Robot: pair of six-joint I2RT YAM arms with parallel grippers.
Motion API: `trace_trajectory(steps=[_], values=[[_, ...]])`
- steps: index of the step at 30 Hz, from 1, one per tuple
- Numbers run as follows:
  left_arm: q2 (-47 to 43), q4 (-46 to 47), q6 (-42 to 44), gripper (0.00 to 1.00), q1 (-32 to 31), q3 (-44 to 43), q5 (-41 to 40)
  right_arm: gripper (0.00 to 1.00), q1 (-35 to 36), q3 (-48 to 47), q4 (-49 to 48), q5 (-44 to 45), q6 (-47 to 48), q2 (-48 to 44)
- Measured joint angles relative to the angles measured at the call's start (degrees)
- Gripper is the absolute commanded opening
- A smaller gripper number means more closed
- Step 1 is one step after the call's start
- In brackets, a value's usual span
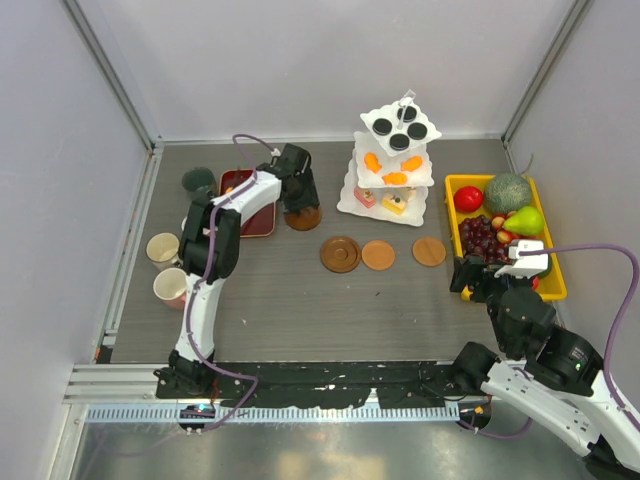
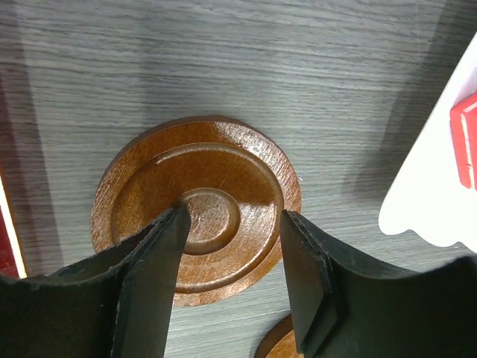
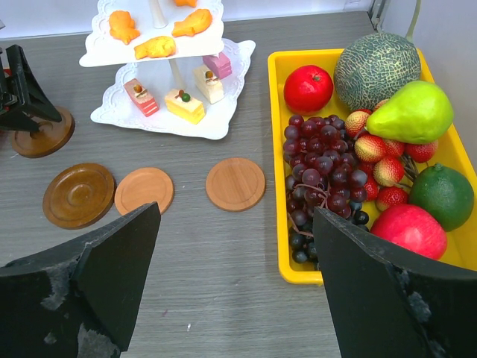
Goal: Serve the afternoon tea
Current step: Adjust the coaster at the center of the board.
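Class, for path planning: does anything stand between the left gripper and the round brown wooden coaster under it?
Nothing visible does. The open left gripper stands over the round brown wooden coaster; the white tiered stand sits off to its side.

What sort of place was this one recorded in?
Probably a lab robot cell staged for tea: bare grey walls with metal corner posts, two arms bolted to a rail, and a white three-tier stand beside a yellow tray of fruit.

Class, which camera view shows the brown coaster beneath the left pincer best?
Left wrist: the coaster appears large, its rings clear. Top external shows it small, partly under the left pincer. Right wrist catches it at the far left edge, partly covered.
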State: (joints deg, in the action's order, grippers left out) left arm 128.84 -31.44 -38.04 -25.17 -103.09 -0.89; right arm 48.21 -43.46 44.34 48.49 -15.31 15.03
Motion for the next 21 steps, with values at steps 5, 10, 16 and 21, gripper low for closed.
trace_trajectory(steps=[5,10,16,21], values=[[-1.0,0.1,1.4,0.63,-0.1,0.7,0.1,0.90,0.0,0.0,0.0,0.0,0.0,0.0],[-6.9,1.0,2.9,0.63,-2.0,4.8,0.3,0.90,0.0,0.0,0.1,0.0,0.0,0.0],[-15.7,4.1,3.0,0.58,-6.0,12.3,2.1,0.90,0.0,0.0,0.1,0.0,0.0,0.0],[-18.3,6.6,2.6,0.53,-9.8,19.7,4.5,0.90,0.0,0.0,0.1,0.1,0.0,0.0]])
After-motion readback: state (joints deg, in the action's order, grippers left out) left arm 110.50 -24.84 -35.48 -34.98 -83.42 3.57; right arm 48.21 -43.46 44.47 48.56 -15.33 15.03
